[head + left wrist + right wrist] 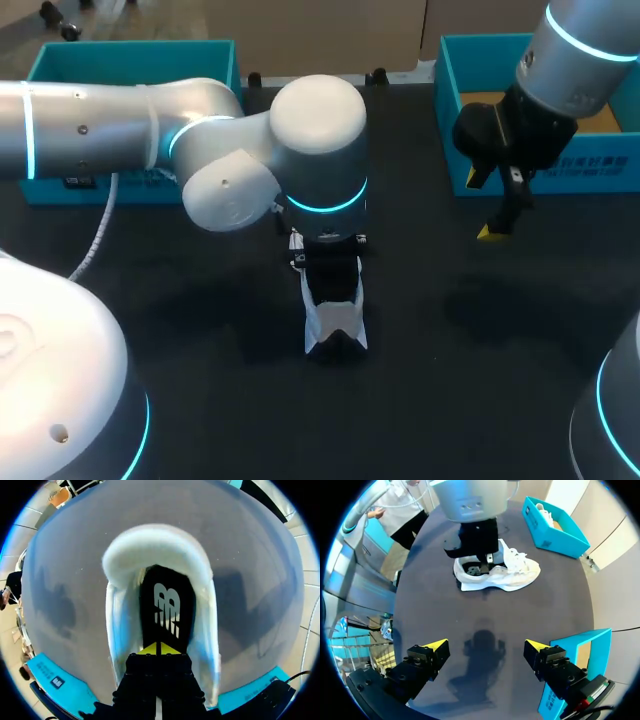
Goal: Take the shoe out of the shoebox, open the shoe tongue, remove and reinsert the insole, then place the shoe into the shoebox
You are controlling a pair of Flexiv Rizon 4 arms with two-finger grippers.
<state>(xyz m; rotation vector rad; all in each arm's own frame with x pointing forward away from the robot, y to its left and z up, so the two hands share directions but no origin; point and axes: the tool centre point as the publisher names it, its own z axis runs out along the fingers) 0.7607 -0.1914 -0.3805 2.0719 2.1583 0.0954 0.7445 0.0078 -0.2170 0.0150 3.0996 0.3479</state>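
Note:
A white shoe (336, 330) lies on the black table, toe toward the back edge. My left gripper (160, 649) is shut, and its yellow tips rest inside the heel opening on the black insole (166, 609). I cannot tell whether they pinch the insole. The white heel collar (155, 545) curves around ahead of the fingers. In the right wrist view the shoe (502, 574) lies on its sole with the left gripper (472, 542) over its heel. My right gripper (485, 647) is open and empty above bare table, well away from the shoe. It hangs at the right (492, 208).
A teal shoebox (130, 60) stands at the back left behind my left arm, seen too as the teal shoebox (552, 527) beyond the shoe. A second teal box (470, 80) stands at the back right, close beside my right gripper, with its wall (575, 655) by one finger.

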